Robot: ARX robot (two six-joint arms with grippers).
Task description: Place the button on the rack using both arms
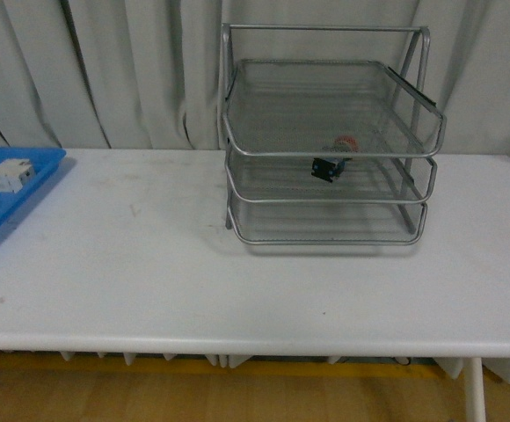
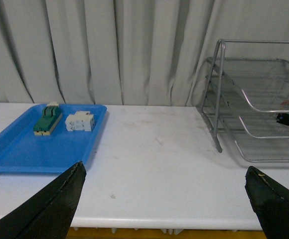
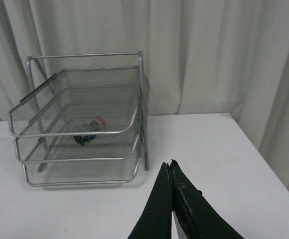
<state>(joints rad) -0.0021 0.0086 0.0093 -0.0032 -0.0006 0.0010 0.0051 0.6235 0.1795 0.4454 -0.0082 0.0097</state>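
The silver wire rack stands at the back of the white table. The button lies tipped on its side inside it, apparently on the middle tier, red cap toward the curtain. Neither arm shows in the front view. In the left wrist view my left gripper is open and empty above the table's front edge, with the rack and button far off to one side. In the right wrist view my right gripper is shut on nothing, apart from the rack and the button.
A flat blue tray sits at the table's left end with a white block on it. The left wrist view shows the tray, the white block and a green-and-cream switch. Grey curtains hang behind the table.
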